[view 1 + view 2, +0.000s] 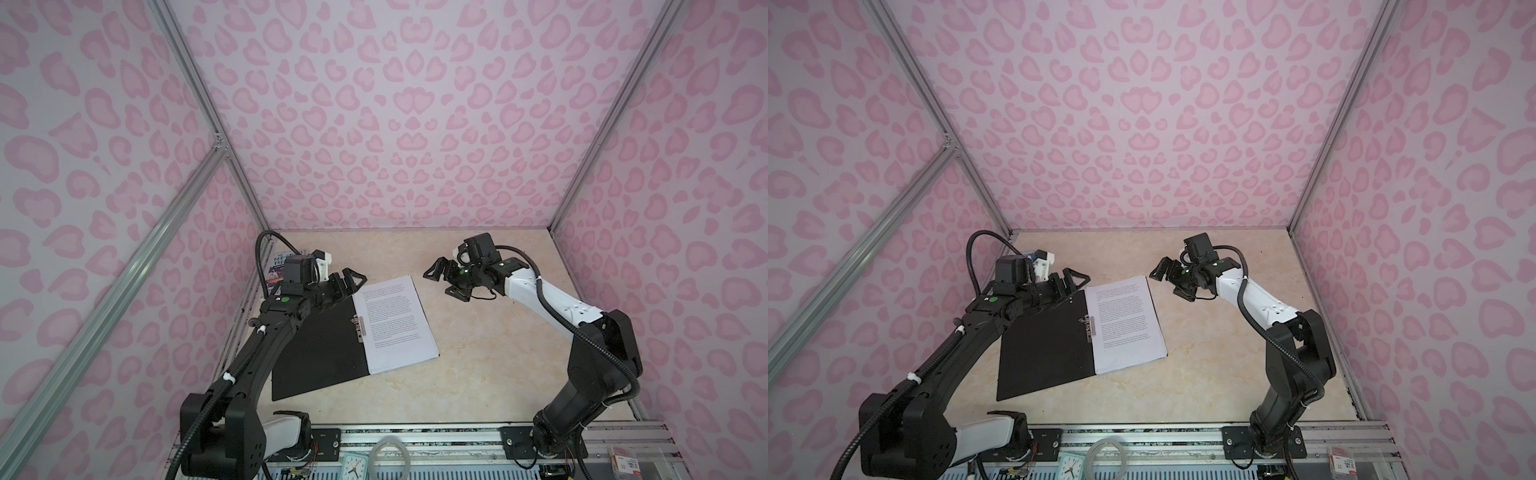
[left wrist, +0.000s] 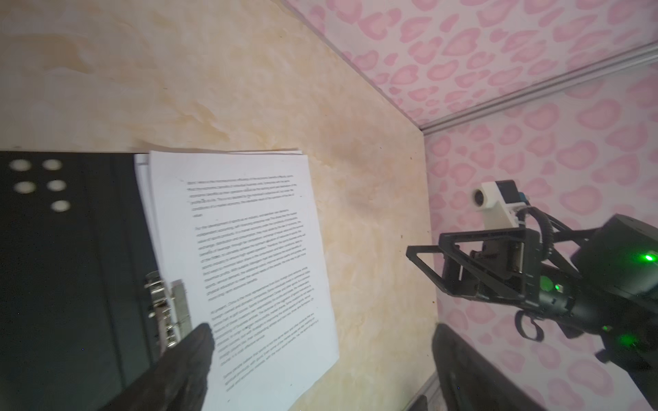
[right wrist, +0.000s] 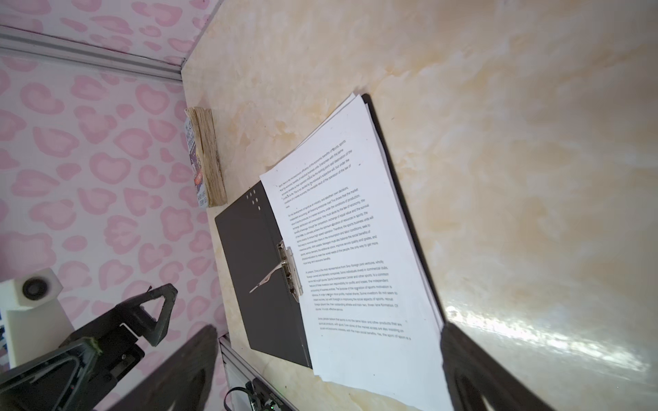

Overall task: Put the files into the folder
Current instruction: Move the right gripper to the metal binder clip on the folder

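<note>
Right side: bare table (image 1: 498,365); wide open
Middle: folder (image 1: 316,353) lies open and flat; files (image 1: 395,320) on its right half; clip (image 1: 358,328) stands up at the spine
Far left: book (image 1: 279,266) by the wall (image 1: 216,257); left gripper (image 1: 352,283) hangs near it; tight

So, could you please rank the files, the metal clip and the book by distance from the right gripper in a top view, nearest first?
From the right gripper:
1. Files, on the open folder's right half.
2. Metal clip, at its fold.
3. Book, far over on the left.
</note>
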{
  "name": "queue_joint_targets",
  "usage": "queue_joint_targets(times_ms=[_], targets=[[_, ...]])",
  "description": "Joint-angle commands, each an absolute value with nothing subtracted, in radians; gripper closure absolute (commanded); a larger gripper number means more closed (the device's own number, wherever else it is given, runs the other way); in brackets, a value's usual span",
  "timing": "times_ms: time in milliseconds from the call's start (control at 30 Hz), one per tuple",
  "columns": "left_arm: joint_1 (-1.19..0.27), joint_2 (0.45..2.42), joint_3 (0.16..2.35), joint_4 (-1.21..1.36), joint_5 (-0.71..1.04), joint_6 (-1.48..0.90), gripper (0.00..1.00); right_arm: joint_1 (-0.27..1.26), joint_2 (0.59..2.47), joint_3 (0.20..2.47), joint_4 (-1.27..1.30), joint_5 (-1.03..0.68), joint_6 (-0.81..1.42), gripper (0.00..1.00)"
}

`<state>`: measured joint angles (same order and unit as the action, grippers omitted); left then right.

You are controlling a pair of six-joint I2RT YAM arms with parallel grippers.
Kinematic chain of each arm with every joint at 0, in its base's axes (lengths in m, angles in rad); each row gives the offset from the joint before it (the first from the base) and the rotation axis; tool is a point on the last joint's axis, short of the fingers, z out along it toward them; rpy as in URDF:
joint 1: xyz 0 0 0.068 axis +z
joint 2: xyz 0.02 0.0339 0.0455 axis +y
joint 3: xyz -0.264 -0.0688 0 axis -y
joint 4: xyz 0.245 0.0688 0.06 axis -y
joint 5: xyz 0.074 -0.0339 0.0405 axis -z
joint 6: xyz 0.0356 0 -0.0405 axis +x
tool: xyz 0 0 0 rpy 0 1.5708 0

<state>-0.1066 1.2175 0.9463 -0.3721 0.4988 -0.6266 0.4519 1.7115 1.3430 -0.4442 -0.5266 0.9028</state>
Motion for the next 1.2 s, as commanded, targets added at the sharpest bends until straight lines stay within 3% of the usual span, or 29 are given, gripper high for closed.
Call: queue_joint_targets(times_ms=[0,233,500,1167], targets=[[-0.105,1.152,0.936,-0.649,0.264,-0.635,0.03,0.528,1.768,1.408,-0.416,-0.491,0.991,0.1],[-0.104,1.024,0.757,-0.71,0.188,-0.648,0.03,0.692,1.979,1.574,-0.375,-0.512,1.15,0.26],[-0.101,1.024,0.652,-0.676,0.2,-0.643,0.03,0.802,2.136,1.677,-0.287,-0.571,1.33,0.59],[-0.094,1.019,0.706,-0.684,0.19,-0.622,0.03,0.88,2.253,1.777,-0.295,-0.545,1.476,0.75]])
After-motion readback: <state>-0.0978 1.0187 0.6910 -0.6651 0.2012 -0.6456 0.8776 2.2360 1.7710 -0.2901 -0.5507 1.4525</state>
